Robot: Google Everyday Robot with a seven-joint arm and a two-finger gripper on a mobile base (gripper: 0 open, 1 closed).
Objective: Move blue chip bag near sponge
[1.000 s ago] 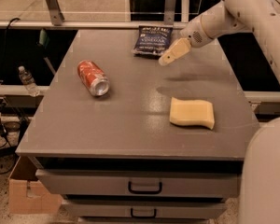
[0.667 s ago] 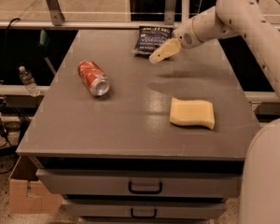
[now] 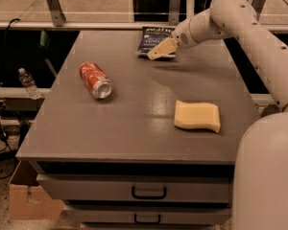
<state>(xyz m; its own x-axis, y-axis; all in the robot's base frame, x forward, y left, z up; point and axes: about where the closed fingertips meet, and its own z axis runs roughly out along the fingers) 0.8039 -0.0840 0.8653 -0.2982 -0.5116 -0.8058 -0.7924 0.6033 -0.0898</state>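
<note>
The blue chip bag [image 3: 155,36] lies flat at the far edge of the grey worktop [image 3: 134,133], upper centre of the frame. The tan hand [image 3: 161,50] sits over the bag's near edge on a white arm coming in from the upper right, and whether it is spread, closed or pinching the bag cannot be told. The sponge [image 3: 198,116] lies well apart from the bag at centre right, while a red soda can [image 3: 96,80] lies on its side at centre left.
</note>
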